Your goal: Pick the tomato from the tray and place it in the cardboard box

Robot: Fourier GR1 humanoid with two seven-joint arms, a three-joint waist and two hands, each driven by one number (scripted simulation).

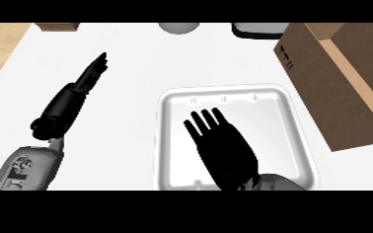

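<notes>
1. The tomato cannot be seen; whether it lies under the right hand (pixel 227 150) cannot be told.
2. That hand is spread flat above the white tray (pixel 169 143), fingers straight and apart, pointing at the tray's far wall.
3. The cardboard box (pixel 315 79), cut off at the right edge, is open; its dark side marking is unreadable.
4. The left hand (pixel 89 76) rests with straight fingers together, left of the tray.

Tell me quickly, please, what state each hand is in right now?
Left hand: open, fingers straight, holding nothing.
Right hand: open, fingers spread above the tray, holding nothing.
</notes>
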